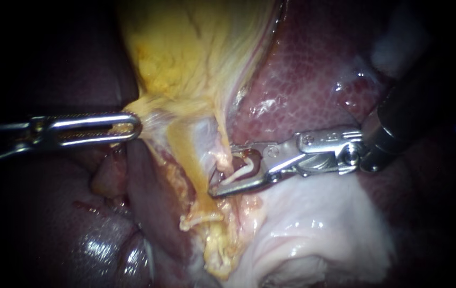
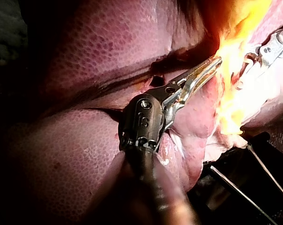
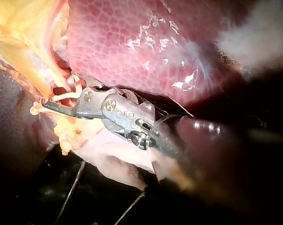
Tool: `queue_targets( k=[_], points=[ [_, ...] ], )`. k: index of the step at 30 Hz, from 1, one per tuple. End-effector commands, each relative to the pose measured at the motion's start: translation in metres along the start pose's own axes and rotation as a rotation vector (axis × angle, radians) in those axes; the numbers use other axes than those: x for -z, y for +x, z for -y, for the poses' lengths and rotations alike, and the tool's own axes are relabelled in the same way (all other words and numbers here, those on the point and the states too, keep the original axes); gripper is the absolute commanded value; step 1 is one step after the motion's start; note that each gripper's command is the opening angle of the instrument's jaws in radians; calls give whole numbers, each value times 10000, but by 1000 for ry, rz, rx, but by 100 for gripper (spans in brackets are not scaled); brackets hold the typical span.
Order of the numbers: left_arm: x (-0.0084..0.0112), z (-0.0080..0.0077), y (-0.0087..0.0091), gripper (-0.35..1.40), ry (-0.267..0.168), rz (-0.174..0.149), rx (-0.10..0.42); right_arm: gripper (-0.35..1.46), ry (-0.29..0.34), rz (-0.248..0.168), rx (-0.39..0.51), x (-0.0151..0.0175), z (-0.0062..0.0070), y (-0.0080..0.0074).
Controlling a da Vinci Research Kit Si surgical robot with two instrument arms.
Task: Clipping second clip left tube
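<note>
Left instrument grips gallbladder; liver seemingly behind tube.

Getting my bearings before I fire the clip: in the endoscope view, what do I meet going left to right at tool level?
Left tool, shut on the yellow tissue's edge → yellow tissue → right tool, open, with a pale clip between its jaws.

One left instrument, one right instrument, one liver, one gallbladder, perhaps two tubes
</note>
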Motion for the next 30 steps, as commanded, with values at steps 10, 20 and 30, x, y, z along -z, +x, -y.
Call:
queue_targets(
  k=[10, 20, 30],
  points=[
    [0, 0, 0, -35, 3, -1, 0, 52, 1, 0, 1, 2, 1, -1],
    [1, 0, 0, -35, 3, -2, 0, 53, 9, 0, 0, 16, 6, 0],
    [4, -1, -1, -35, 5, -3, 0, 53, 33, -19, -13, 62, 23, 21]
  ],
)
